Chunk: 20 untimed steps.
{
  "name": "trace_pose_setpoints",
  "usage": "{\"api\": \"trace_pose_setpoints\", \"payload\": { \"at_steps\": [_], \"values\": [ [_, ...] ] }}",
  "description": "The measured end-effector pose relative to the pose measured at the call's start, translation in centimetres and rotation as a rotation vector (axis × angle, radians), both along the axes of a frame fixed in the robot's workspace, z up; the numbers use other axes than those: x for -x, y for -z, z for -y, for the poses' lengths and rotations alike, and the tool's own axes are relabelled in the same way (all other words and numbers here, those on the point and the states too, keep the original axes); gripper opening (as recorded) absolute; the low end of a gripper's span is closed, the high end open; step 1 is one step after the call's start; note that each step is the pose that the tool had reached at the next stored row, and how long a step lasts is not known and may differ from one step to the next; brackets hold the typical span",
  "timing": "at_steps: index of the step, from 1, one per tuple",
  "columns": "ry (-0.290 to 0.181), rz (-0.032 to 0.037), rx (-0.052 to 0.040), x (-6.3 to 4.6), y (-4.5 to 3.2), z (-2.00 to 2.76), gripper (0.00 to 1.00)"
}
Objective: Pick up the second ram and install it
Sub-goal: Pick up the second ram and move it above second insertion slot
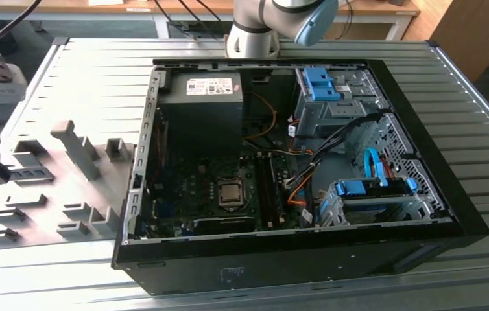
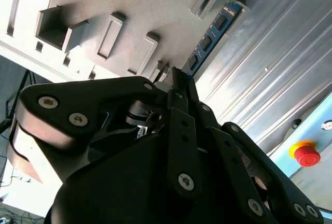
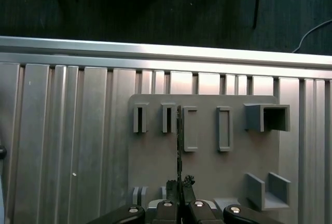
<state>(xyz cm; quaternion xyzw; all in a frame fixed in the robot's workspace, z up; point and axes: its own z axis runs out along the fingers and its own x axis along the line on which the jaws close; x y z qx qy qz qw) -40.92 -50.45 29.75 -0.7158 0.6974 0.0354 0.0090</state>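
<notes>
The hand [image 3: 180, 186] pinches the near end of the second ram [image 3: 179, 141], which stands edge-on over the gray fixture plate [image 3: 207, 177] on the ribbed surface [image 3: 67, 146]. Possibly seated there; hard to tell. Best to lift straight and level, clear of neighbouring blocks.

Silver-grey arm [image 1: 249, 32] with 1 light-blue joint cap, and matte black jaws studded with silver screws.

blocks [image 3: 190, 148] crowd ram [image 3: 179, 146], ribbed table [image 3: 62, 146] open
</notes>
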Motion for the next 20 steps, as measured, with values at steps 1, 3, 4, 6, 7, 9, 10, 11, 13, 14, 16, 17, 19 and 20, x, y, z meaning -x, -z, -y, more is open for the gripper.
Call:
{"api": "trace_pose_setpoints", "payload": {
  "at_steps": [1,3,4,6,7,9,10,11,13,14,16,17,19,20],
  "values": [
    [0.000,0.0000,0.0000,0.0,-0.13,0.00,0.14],
    [0.000,-0.0001,0.0001,0.0,-0.38,0.00,0.14],
    [0.000,0.0000,0.0000,0.0,-0.51,0.00,0.14],
    [0.000,0.0000,0.0000,0.0,-0.78,0.00,0.14],
    [0.000,0.0000,0.0000,0.0,-0.93,0.00,0.14],
    [0.000,0.0000,0.0000,0.0,-1.19,0.00,0.14],
    [0.000,0.0001,0.0000,0.0,-1.33,0.00,0.14],
    [0.000,0.0000,0.0000,0.0,-1.47,0.00,0.14],
    [0.000,0.0000,0.0000,0.0,-1.76,0.00,0.14],
    [0.000,0.0000,0.0000,0.0,-1.90,0.00,0.14],
    [0.000,0.0000,0.0000,0.0,-2.18,0.00,0.14],
    [0.000,0.0000,0.0000,0.0,-2.32,0.00,0.14],
    [0.000,0.0000,0.0000,0.0,-2.57,0.00,0.14],
    [0.000,0.0001,0.0000,0.0,-2.70,0.00,0.14]
  ]
}}
